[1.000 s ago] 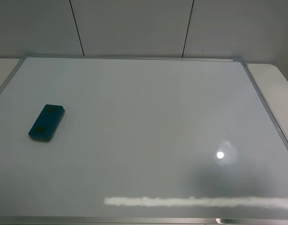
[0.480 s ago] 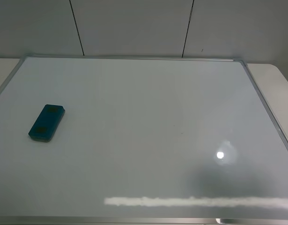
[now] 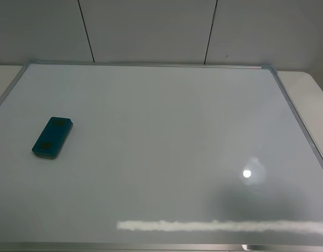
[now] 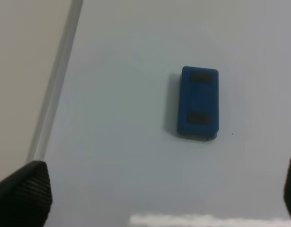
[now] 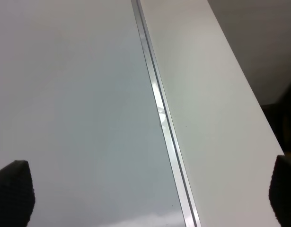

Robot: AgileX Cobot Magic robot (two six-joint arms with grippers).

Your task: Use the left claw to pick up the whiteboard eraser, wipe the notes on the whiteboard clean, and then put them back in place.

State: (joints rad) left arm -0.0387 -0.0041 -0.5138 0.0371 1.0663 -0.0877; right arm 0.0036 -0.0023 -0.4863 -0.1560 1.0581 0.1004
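Fingers first: the left claw's black textured fingers (image 4: 23, 194) sit at the two bottom corners of the left wrist view, spread wide with nothing between them, hanging above the board. Same story on the right arm, whose black fingers (image 5: 13, 191) are parted wide and empty, poised over the board's edge. The small teal-blue rectangular whiteboard eraser (image 3: 52, 137) with rounded corners lies flat on the large glossy white whiteboard with its thin silver metal frame (image 3: 150, 65), over on the left side of the board as the high camera sees it, near the left frame rail but apart from it. From the left wrist, the eraser (image 4: 198, 103) shows its two darker patches on top, and it rests well clear of the fingers. No marker strokes can be made out on the board. On the right, the silver frame (image 5: 159, 113) runs alongside a pale white tabletop (image 5: 207, 109)
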